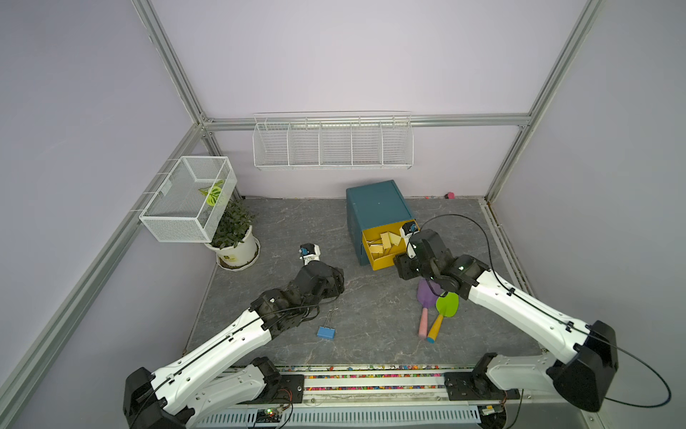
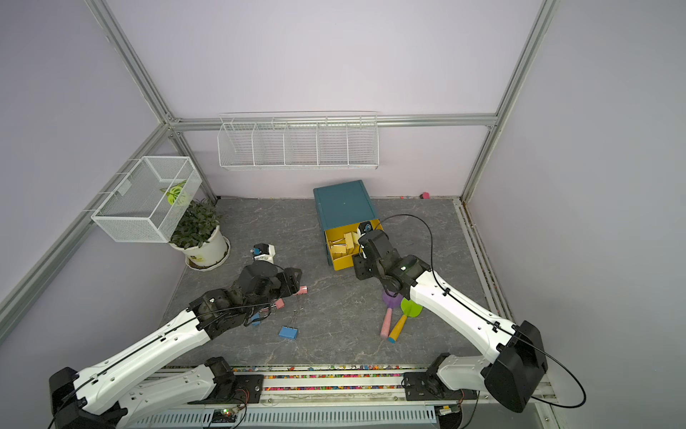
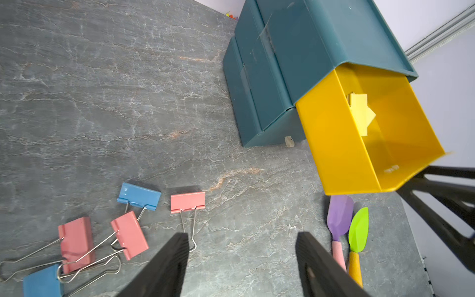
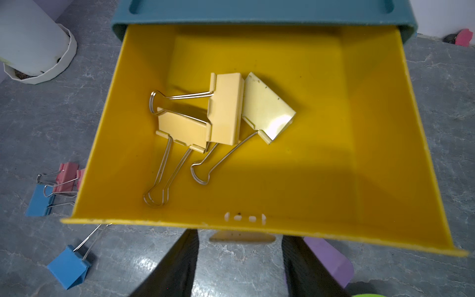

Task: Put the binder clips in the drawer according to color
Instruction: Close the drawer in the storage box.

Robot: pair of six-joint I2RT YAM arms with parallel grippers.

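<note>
So the yellow clips (image 4: 226,108) are in the open yellow drawer (image 4: 385,128); right gripper (image 4: 240,246), spread, straddles its pull (image 4: 241,236), guessing it shuts next. Meanwhile left gripper (image 3: 241,235), spread and empty, hangs by a pink clip (image 3: 187,201) on the bench (image 3: 102,102).

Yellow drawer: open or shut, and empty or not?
Open: the yellow drawer stands pulled out of the teal cabinet, three yellow binder clips lying inside.
</note>
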